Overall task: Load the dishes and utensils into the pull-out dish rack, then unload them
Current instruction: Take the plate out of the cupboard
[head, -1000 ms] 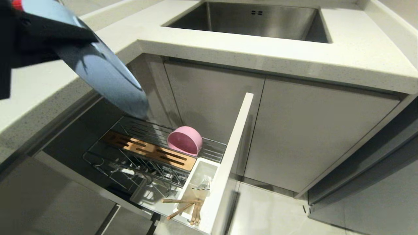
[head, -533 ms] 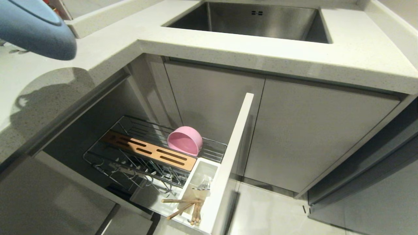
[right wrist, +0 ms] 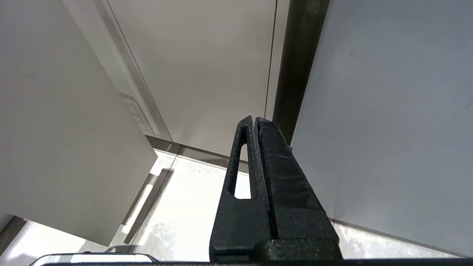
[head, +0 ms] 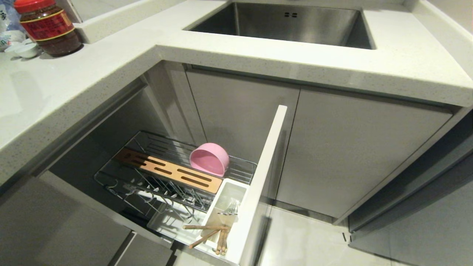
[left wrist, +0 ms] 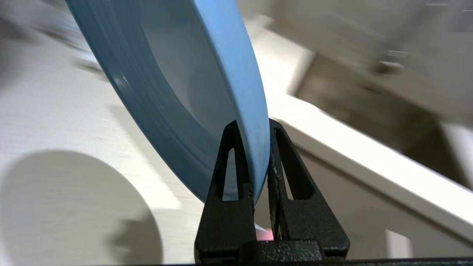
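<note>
Plate point(left wrist: 221, 66) and left arm, which filled the upper left of the head view a second ago and had shrunk to a blue edge in that corner half a second ago, are now gone from that view, leaving a red-lidded jar point(head: 48, 26) and small white dishes point(head: 22, 48) showing on the table point(head: 258, 48). The rack point(head: 122, 184) and its contents sit as they did. In the left wrist view the left tool point(left wrist: 253, 129) is clamped on the plate's rim, one finger on each face, with the plate standing on edge and rising away from the fingers above the pale table, where it casts a round shadow. The pink bowl point(head: 209, 159) lies on its side in the far part of the pulled-out rack, beside the slotted wooden board point(head: 168, 171). Chopsticks point(head: 207, 232) and a fork point(head: 231, 208) rest in the white bin point(head: 225, 199) against the white cabinet front point(head: 264, 173). The right tool point(right wrist: 255, 122) hangs beside grey cabinet doors above the floor, its fingers pressed together on nothing.
</note>
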`<state>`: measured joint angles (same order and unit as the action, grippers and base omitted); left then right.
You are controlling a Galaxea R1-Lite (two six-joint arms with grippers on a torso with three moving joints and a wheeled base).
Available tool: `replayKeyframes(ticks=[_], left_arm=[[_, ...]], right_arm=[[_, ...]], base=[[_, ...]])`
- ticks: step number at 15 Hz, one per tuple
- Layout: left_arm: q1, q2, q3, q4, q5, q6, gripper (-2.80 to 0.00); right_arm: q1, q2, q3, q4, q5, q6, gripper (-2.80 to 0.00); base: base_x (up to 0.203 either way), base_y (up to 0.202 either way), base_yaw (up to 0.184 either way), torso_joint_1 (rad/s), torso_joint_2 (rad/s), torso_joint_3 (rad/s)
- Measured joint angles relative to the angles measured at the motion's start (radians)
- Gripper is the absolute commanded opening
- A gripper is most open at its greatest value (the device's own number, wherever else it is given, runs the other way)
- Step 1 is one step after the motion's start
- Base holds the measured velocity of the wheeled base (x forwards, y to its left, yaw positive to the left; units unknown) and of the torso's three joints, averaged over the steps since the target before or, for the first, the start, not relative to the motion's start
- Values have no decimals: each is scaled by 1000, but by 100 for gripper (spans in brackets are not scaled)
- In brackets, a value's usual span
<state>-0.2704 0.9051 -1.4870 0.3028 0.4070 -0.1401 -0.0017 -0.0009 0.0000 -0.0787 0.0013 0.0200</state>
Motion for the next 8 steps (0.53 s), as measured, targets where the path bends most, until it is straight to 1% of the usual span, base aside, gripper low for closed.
replayKeyframes(ticks=[2, 4, 5, 6, 8], left_arm=[[113, -10, 11, 39, 9, 59, -280], [203, -14, 18, 148, 23, 126, -280], [241, -14, 19, 225, 32, 166, -280], [282, -10, 13, 301, 52, 214, -280], [342, 16, -7, 440, 136, 310, -280]], right_arm=[[0, 0, 0, 0, 0, 0, -280], [0, 0, 0, 0, 0, 0, -280], [0, 0, 0, 0, 0, 0, -280], [0, 0, 0, 0, 0, 0, -280], [0, 0, 0, 0, 0, 0, -280]], base=[[0, 0, 0, 0, 0, 0], [0, 0, 0, 0, 0, 0], [0, 0, 0, 0, 0, 0], [0, 0, 0, 0, 0, 0], [0, 0, 0, 0, 0, 0]])
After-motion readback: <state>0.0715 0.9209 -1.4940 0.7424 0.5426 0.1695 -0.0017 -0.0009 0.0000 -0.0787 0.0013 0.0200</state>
